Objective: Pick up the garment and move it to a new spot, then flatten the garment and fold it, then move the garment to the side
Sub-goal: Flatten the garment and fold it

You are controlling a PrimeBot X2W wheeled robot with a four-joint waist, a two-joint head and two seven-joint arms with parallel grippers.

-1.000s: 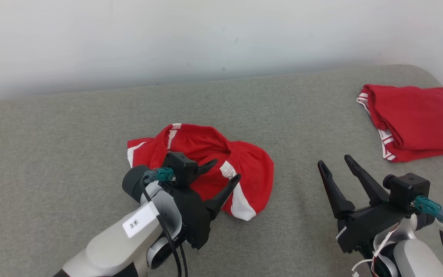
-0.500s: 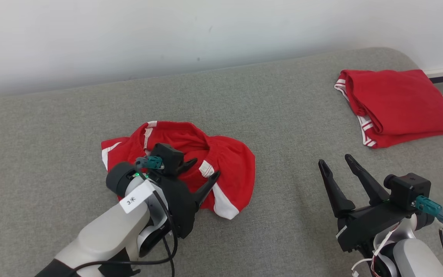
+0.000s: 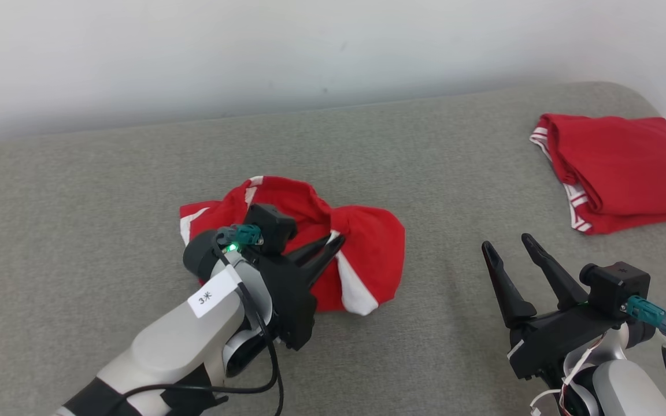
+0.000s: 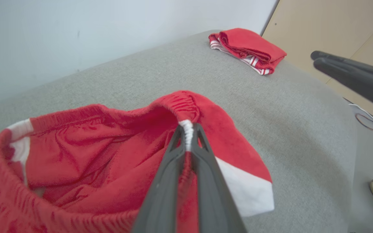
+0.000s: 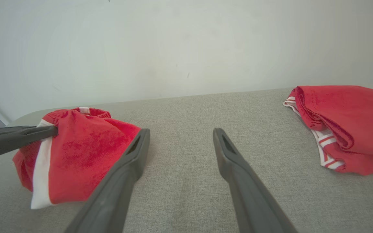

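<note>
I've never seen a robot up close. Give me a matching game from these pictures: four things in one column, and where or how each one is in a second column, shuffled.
Things
1. red shorts
2. folded red garment
3. left jaws
4. right jaws

States and places
A. open, holding nothing
B. heaped midway along the grey padded surface
C. shut on the shorts' waistband
D. lying at the surface's far right end

Pairs: 1-B, 2-D, 3-C, 4-A
</note>
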